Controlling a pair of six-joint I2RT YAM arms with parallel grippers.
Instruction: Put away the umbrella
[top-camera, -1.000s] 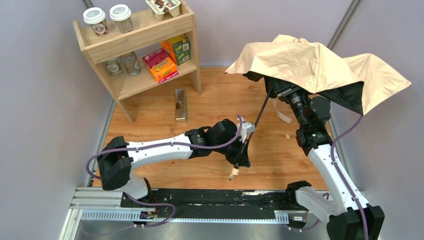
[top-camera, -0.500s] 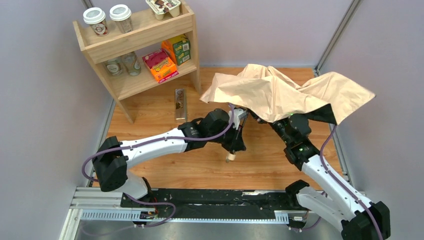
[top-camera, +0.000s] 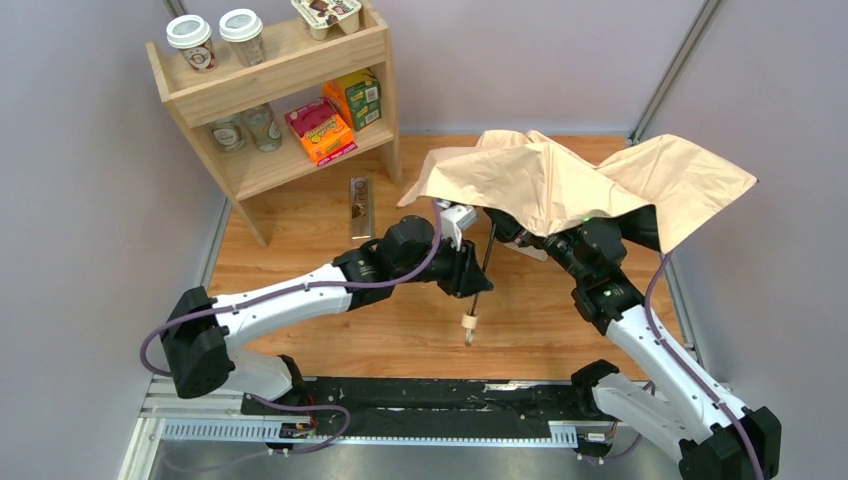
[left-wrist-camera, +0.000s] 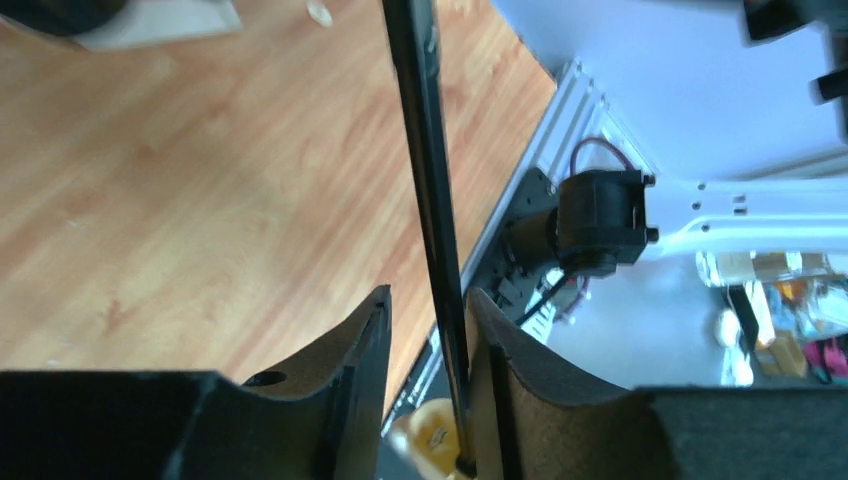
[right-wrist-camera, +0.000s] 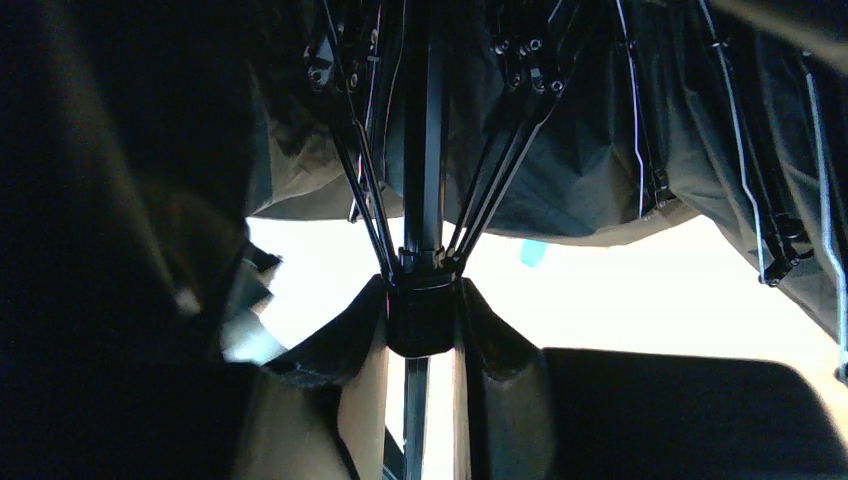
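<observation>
The umbrella's beige canopy (top-camera: 580, 185) hangs half-collapsed over the back right of the table. It partly covers my right gripper, which shows at the canopy's front edge in the top view. In the right wrist view my right gripper (right-wrist-camera: 420, 300) is shut on the black runner (right-wrist-camera: 420, 320) where the ribs meet. The thin black shaft (top-camera: 482, 268) slants down to the wooden knob (top-camera: 467, 323). My left gripper (top-camera: 476, 280) is open around the shaft. In the left wrist view the shaft (left-wrist-camera: 425, 170) leans against the right finger (left-wrist-camera: 500, 370), with a gap to the left finger. The knob (left-wrist-camera: 425, 445) shows below.
A wooden shelf (top-camera: 200, 95) stands at the back left with cups, jars and snack boxes on it. A slim dark box (top-camera: 361, 208) lies on the wooden table beside the shelf. Grey walls close in on both sides. A metal rail (top-camera: 400, 400) runs along the near edge.
My left gripper has opened around the shaft and moved slightly up and toward the back of the table. The right arm has brought the canopy down and left, and the knob now sits lower.
</observation>
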